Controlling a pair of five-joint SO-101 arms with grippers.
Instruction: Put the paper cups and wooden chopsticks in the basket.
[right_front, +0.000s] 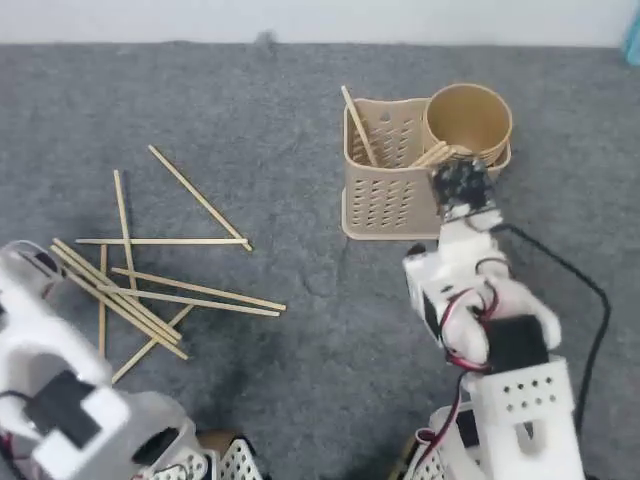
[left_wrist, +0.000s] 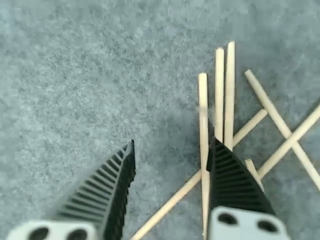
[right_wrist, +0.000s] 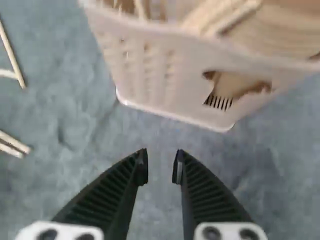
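Left gripper (left_wrist: 173, 146): fingers spread wide, nothing between them. One finger (left_wrist: 232, 175) sits over the ends of the loose chopsticks (left_wrist: 224, 95), the other over bare grey carpet (left_wrist: 75, 75); can't tell if that first finger touches the sticks. Right gripper (right_wrist: 160, 156): fingers nearly together with a thin gap, holding nothing, pointed down at the carpet just in front of the basket (right_wrist: 165, 65), apart from its near wall. In the high view the basket stands upright right of centre on the carpet. A paper cup (right_front: 468, 118) sits upright at its right end, rim above the basket wall. One leaning chopstick (right_front: 357, 125) stands in the left part, and a slanted bundle (right_front: 436, 153) rests against the cup. The loose chopsticks lie flat and crisscrossed at the left, well apart from the basket. Left arm sits at the near-left corner beside the scatter, right arm near-right, extended toward the basket.
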